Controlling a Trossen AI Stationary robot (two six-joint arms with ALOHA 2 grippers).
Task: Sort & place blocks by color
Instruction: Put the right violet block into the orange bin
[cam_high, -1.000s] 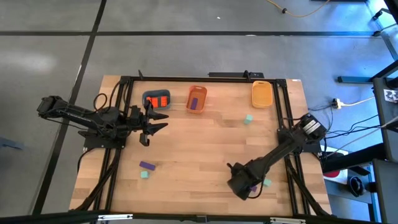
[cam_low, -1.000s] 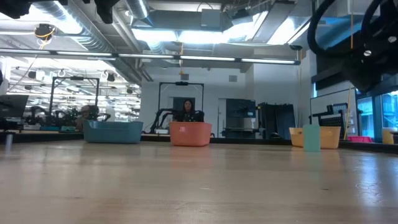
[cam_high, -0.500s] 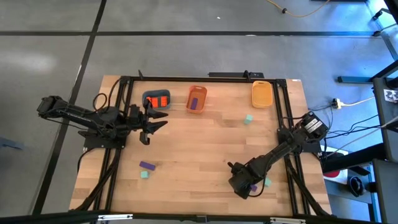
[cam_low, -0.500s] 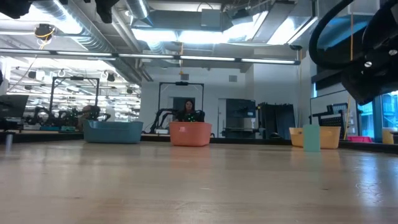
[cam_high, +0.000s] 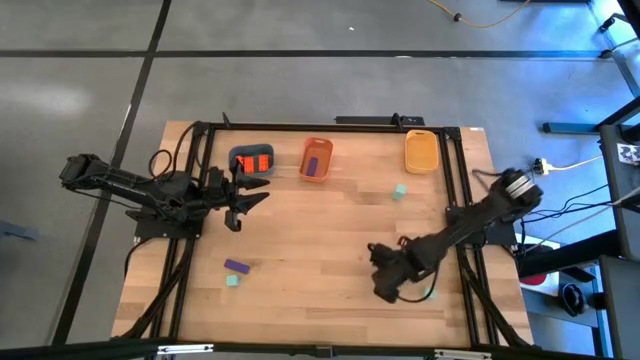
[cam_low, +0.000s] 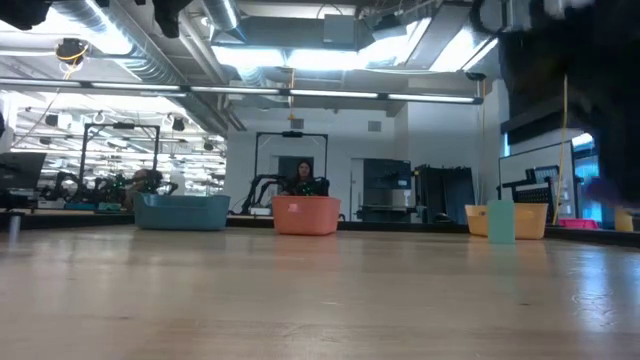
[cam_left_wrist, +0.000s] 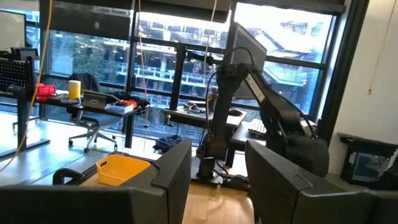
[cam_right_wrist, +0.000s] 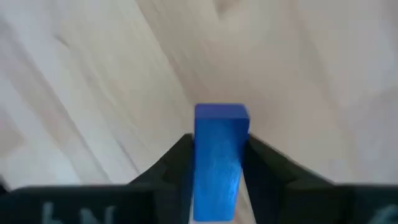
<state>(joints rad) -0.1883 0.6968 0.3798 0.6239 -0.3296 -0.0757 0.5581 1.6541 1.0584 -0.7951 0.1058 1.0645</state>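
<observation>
Now, what we see:
table (cam_high: 330, 235): trays along 12 o'clock edge
right gripper (cam_high: 388, 285): 5 o'clock, fingers pinching a blue-looking block (cam_right_wrist: 219, 155)
left gripper (cam_high: 250, 195): 9 o'clock, fingers apart, empty
loose blocks: purple brick (cam_high: 236, 266) at 7 o'clock

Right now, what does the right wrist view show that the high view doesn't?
Only the right wrist view: a small bluish-purple oblong brick clamped between the right hand's fingers. Only the high view: a blue-grey rounded tray, an orange tray, a yellow tray, a loose purple brick, mint-green cubes, the open left hand. Both: the right hand, the wooden table.
</observation>
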